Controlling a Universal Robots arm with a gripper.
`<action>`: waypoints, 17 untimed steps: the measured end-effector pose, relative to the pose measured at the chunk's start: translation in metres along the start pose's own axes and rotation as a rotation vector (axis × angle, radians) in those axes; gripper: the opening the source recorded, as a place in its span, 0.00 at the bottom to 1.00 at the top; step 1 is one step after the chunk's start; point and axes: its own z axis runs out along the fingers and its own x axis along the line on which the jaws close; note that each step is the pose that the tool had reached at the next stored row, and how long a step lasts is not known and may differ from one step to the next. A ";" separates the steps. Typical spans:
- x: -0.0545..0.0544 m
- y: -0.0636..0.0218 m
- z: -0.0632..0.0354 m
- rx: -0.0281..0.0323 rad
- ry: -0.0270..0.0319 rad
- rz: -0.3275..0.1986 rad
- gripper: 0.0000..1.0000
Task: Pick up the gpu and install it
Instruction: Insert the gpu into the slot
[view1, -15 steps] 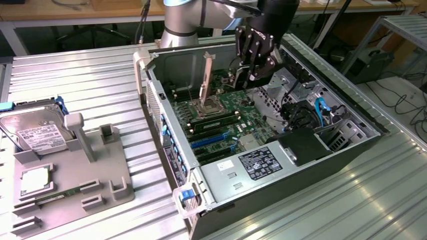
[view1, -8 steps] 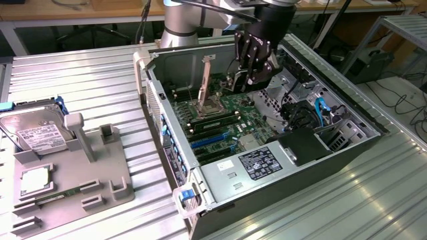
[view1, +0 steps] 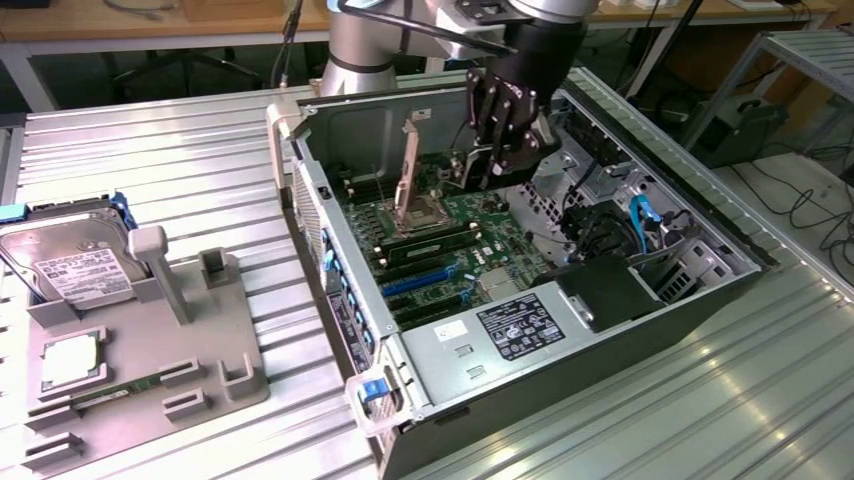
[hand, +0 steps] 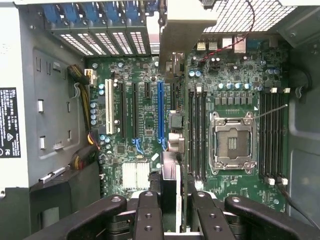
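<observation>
Gripper fingers clamp the gpu edge-on above the motherboard, its bracket toward 12 o'clock; risk, judged: card sits beside the blue PCIe slot, so misaligned seating could jam.

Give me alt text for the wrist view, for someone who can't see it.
Seen edge-on, the gpu is clamped in the robot's hand and hangs above the motherboard of an open computer case, near the blue expansion slot. An empty CPU socket lies beside it, with a grey power supply at the picture's left edge.
</observation>
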 end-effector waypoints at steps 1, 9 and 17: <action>0.000 0.0007 0.0008 0.0000 0.0000 0.000 0.28; 0.000 0.0048 0.0068 0.0000 0.0001 0.000 0.28; 0.000 0.0074 0.0126 0.0000 0.0000 0.000 0.28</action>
